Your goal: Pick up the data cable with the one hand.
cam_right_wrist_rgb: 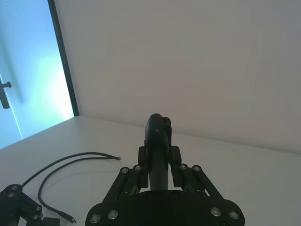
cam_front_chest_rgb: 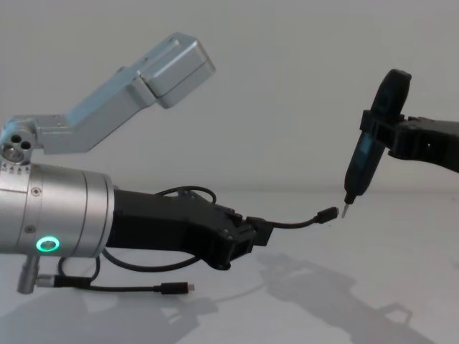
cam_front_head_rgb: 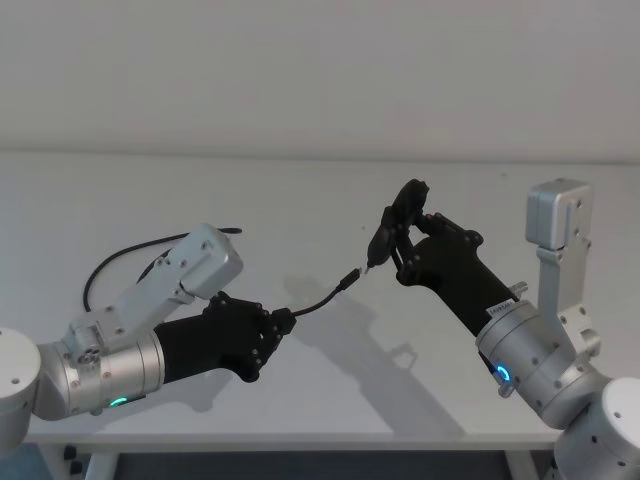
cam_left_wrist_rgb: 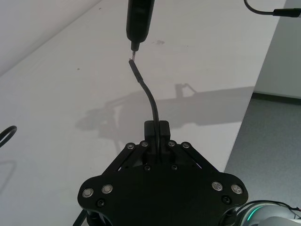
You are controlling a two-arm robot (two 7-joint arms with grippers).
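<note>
While the left gripper (cam_front_head_rgb: 272, 328) is holding the data cable (cam_front_head_rgb: 322, 298) tight in its fingers above the worktop (cam_front_head_rgb: 330, 200), the cable's plug is pointing straight at the tool (cam_front_head_rgb: 385, 235) that the right gripper (cam_front_head_rgb: 412, 240) is clamping.

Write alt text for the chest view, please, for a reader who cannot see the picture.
The left gripper, reaching in from the left above a white table, is shut on the data cable and holds its plug up toward the tip of a black-and-blue pointed tool held by the right gripper. The rest of the cable loops back behind the left arm, and its other plug lies on the table.
</note>
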